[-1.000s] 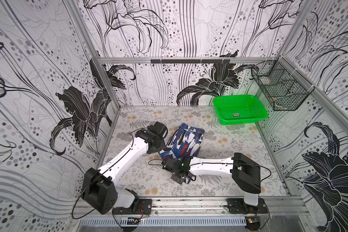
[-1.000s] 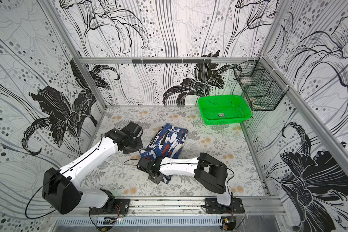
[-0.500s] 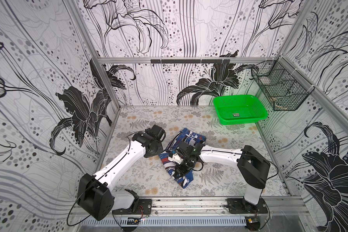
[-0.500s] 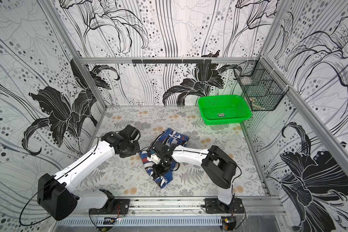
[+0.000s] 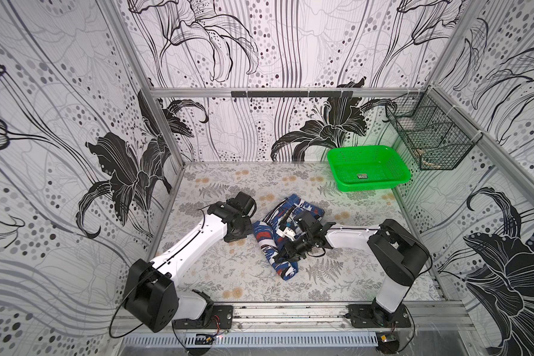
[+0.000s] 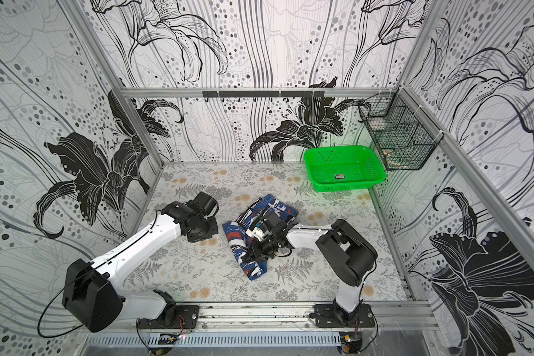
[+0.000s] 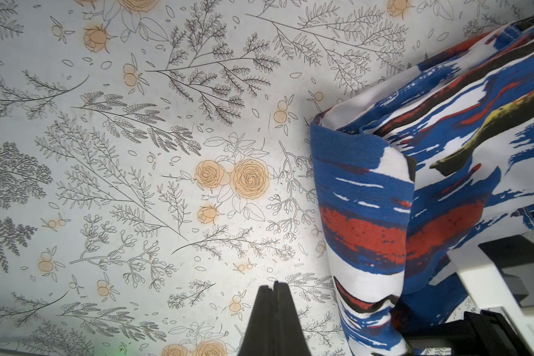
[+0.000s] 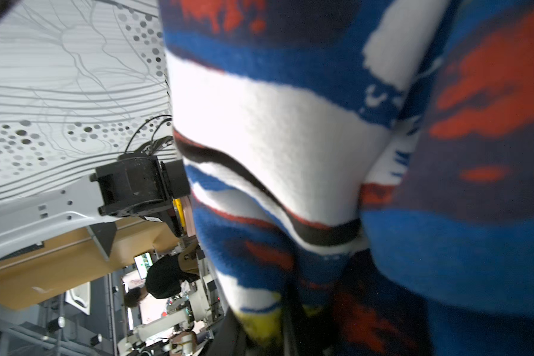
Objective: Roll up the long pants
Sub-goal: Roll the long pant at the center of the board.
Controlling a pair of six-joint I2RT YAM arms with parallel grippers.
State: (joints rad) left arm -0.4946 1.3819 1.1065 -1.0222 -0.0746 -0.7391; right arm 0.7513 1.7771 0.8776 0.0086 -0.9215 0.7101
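The long pants [image 5: 264,235] [image 6: 253,271] lie bunched in the middle of the floral table, a thick fold of blue, white, black and red cloth. My right gripper [image 5: 282,255] [image 6: 248,256] reaches in from the right and is shut on a fold of them. In the right wrist view the cloth [image 8: 290,123] fills most of the frame and hides the fingers [image 8: 290,326] almost fully. My left gripper [image 5: 240,236] [image 6: 202,236] hangs just left of the pants, apart from them. The left wrist view shows it [image 7: 274,285] shut and empty over bare table, with the pants [image 7: 367,215] beside it.
A green plastic basket [image 5: 370,186] [image 6: 346,187] stands at the back right with a small card [image 5: 363,176] in it. A black wire basket [image 5: 429,132] hangs on the right wall. The walls close in the table [image 5: 228,271] on three sides.
My right gripper has risen a little and turned while staying over the pants, taking the cloth along. My left gripper drew slightly away.
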